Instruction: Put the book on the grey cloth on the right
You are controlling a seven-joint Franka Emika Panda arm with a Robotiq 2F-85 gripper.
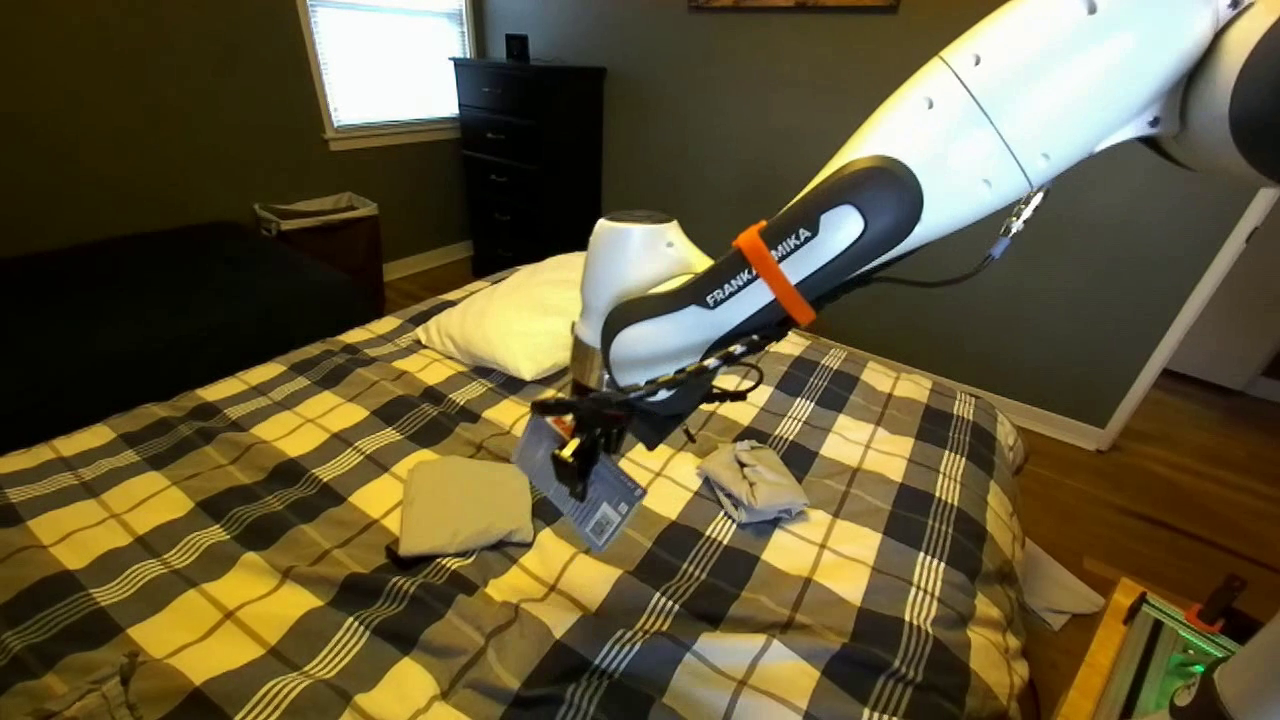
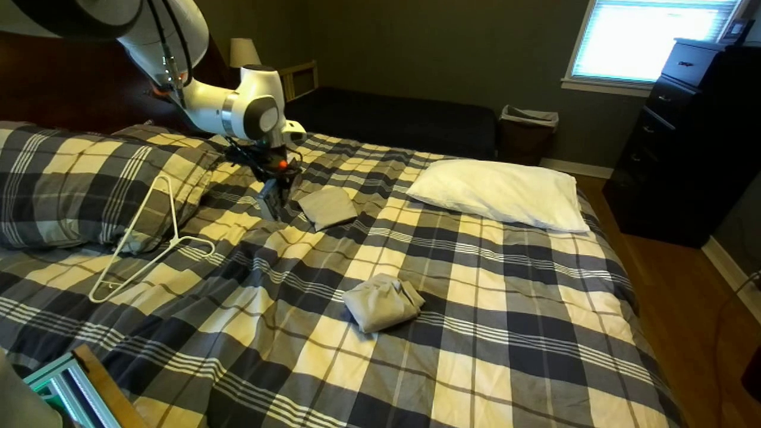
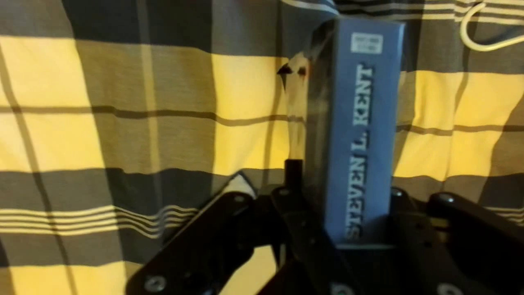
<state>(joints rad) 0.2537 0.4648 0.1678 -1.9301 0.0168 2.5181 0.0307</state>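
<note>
Blue, the book (image 1: 614,503) hung over plaid bedding (image 1: 880,580), clamped in the gripper (image 1: 580,462) (I read STEVEN L. KENT on its spine (image 3: 362,129)), nearer a smooth grey cloth (image 1: 466,505) than a rumpled one (image 1: 755,482).

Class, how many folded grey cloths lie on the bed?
2: in an exterior view, flat cloth left of the book, bunched cloth right of it; others may be hidden.

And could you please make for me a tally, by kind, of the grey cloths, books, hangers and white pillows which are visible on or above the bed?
Grey cloths: 2
Book: 1, held
Hanger: 1
White pillow: 1
Total: 5
</note>
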